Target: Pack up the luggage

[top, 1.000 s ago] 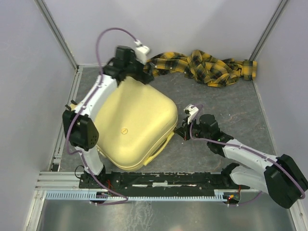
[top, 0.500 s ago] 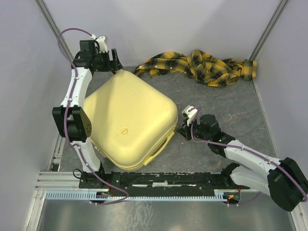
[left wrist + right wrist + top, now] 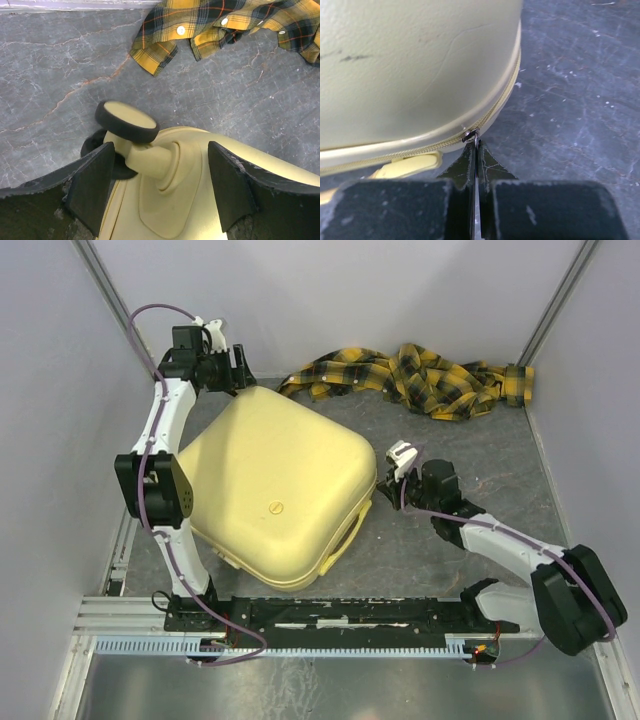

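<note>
The luggage (image 3: 275, 490) lies closed and flat on the table, pale yellow, its handle (image 3: 345, 535) on the near right side. At its far left corner my left gripper (image 3: 235, 368) is open, a finger on each side of a black wheel (image 3: 127, 120) and its yellow stalk, touching neither. In the left wrist view the gripper (image 3: 161, 150) looks down on the shell (image 3: 200, 200). My right gripper (image 3: 385, 490) is at the luggage's right side. In the right wrist view it (image 3: 475, 146) is shut on the metal zipper pull (image 3: 471, 135) below the shell (image 3: 410, 65).
A yellow-and-black plaid shirt (image 3: 420, 375) lies crumpled along the back wall, its near sleeve (image 3: 155, 50) just beyond the wheel. Grey walls close in left, back and right. Bare grey tabletop (image 3: 470, 460) lies right of the luggage.
My left arm swung from over the luggage's far edge to its far left corner and its jaws narrowed a little. The luggage turned slightly. The right gripper moved farther along the side.
</note>
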Controlling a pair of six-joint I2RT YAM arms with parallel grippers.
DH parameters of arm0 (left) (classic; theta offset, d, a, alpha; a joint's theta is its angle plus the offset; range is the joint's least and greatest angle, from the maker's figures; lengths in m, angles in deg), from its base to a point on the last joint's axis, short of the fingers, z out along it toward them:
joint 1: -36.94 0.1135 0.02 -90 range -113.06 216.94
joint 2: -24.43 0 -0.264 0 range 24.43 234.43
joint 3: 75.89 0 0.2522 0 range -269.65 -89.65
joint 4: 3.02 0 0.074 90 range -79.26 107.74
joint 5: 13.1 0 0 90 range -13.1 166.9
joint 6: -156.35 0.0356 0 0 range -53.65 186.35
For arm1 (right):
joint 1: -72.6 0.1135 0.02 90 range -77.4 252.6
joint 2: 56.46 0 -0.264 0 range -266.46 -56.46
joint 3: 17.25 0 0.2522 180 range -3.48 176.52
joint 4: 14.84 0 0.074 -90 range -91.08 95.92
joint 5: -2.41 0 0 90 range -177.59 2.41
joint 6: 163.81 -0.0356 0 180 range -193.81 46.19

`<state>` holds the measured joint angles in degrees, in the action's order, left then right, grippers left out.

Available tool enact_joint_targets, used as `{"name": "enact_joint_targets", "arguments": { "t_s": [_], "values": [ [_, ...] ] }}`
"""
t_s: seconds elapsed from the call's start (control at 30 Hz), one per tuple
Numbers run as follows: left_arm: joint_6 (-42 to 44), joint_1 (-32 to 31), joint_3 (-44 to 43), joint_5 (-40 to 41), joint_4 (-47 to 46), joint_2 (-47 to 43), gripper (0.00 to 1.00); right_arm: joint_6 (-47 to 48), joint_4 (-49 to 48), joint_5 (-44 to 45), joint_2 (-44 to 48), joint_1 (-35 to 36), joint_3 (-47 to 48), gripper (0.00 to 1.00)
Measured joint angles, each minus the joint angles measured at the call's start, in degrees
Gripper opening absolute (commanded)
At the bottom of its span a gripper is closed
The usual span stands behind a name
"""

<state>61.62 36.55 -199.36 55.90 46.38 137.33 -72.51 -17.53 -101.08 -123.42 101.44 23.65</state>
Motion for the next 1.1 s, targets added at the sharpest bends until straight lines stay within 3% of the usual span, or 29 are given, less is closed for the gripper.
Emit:
{"name": "enact_joint_targets", "arguments": {
  "t_s": [0.4, 0.73, 0.8, 0.97, 1.1],
  "values": [
    [2.1, -0.1, -4.5, -1.7, 2.3, 3.8, 0.64, 4.0, -2.8, -8.0, -6.2, -5.4, 3.4, 0.02],
    [3.0, -3.9, -11.3, -4.0, 1.4, 9.3, 0.55, 3.8, 4.3, -10.1, -1.9, -5.7, 3.3, 0.02],
    [3.7, -5.6, -14.4, -4.4, 1.0, 11.6, 0.59, 3.4, 6.7, -10.2, 0.3, -5.7, 2.7, 0.02],
    [5.7, -9.6, -26.3, -4.5, 2.8, 18.5, 0.80, 1.3, 10.3, -11.4, 4.5, -5.3, 1.1, 0.02],
    [7.4, -10.5, -28.0, -3.4, 3.7, 18.5, 0.87, 0.0, 11.1, -11.7, 5.1, -4.9, 1.1, 0.02]
  ]
}}
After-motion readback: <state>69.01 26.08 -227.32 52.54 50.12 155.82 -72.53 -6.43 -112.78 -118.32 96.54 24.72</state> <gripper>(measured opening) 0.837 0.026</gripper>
